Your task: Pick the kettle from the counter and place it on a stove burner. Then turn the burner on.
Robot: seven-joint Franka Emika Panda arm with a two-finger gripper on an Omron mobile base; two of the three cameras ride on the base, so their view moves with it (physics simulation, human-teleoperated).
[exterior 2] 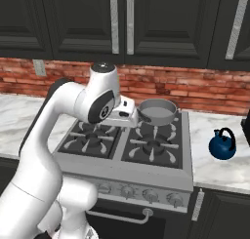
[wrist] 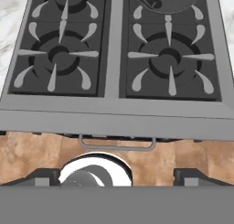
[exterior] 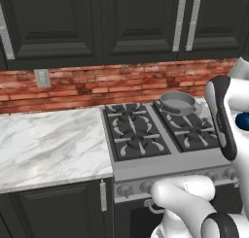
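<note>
Four burners [wrist: 61, 57] under black grates on grey cooktop [exterior 2: 128, 157], between two marble table [exterior: 48, 144] stretches. Grey pan [exterior 2: 156, 111] on back right burner. Blue kettle [exterior 2: 222, 144] upright on table right of cooktop, well apart from pan, untouched. Claw [wrist: 116, 176] hovering above stove front, fingertips [wrist: 42, 177] spread wide, holding nothing.

No legible text, label, brand, number or sign on any surface. Stove knobs [exterior 2: 128, 190] unmarked at this resolution. Cabinet doors [exterior 2: 122, 23] plain. Kettle [exterior 2: 222, 145] without marking. Wall outlet plate [exterior: 42, 78] blank. Robot arm [exterior 2: 58, 116] casing carries no readable lettering.
</note>
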